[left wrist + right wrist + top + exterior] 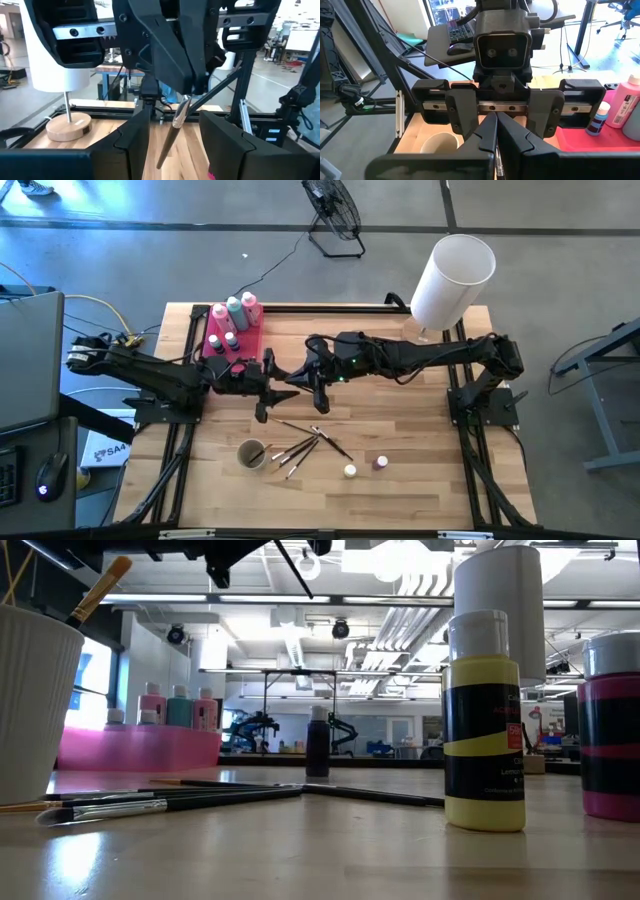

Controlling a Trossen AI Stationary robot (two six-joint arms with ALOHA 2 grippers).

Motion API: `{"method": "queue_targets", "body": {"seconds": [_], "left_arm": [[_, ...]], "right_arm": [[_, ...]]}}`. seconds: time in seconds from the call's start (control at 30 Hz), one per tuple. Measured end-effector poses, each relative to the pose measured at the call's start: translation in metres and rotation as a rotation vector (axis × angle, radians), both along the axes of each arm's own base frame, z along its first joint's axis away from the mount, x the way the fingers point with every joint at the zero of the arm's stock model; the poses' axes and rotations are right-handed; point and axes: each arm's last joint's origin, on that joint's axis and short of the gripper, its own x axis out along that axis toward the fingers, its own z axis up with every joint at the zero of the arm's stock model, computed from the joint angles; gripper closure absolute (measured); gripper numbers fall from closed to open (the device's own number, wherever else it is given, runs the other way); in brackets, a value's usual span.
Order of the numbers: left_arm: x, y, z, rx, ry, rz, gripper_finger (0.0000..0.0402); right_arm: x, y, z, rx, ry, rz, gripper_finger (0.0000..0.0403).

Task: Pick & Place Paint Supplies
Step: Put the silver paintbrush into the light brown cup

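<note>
My right gripper is shut on a thin dark-handled brush held in the air over the table's middle. My left gripper faces it, open and not touching it. In the low view the brush slants down from the grippers at the top edge. More brushes lie flat on the table. Two tiny pots stand near them. Pink and teal squeeze bottles stand in the pink tray. My right gripper pinches the brush between its two fingers, at the metal band near its upper end. The brush is lifted clear and slants down from the fingers away from my left gripper. The fingers hide the exact place of contact.
A white cup with a brush in it stands near the loose brushes. A white lampshade on a wooden base stands at the far right corner. In the low view a yellow pot, a magenta pot and a dark pot stand upright.
</note>
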Motion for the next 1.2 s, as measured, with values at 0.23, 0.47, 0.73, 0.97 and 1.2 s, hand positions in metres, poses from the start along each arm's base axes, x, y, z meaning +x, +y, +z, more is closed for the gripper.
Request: {"method": "queue_targets", "body": {"seconds": [0.23,0.47,0.73,0.97,1.2], "left_arm": [[-0.0001,-0.0002,0.0004,0.000,-0.003,-0.006,0.0236],[-0.0002,-0.0001,0.0010,-0.001,-0.010,-0.006,0.0295],[-0.0002,0.0007,0.0011,-0.006,-0.011,0.025,0.0372],[-0.0002,0.0007,0.0010,-0.006,-0.011,0.026,0.0381],[-0.0002,0.0008,0.0010,-0.006,-0.010,0.027,0.0378]], "right_arm": [[0.0000,0.0000,0.0000,0.000,0.001,0.000,0.0399],[0.0000,-0.0001,-0.0001,0.000,0.002,-0.001,0.0399],[0.0000,-0.0004,-0.0001,-0.001,0.002,-0.004,0.0399],[-0.0001,-0.0004,-0.0003,-0.001,0.004,-0.004,0.0399],[-0.0001,-0.0005,-0.0003,0.013,0.006,-0.012,0.0399]]}}
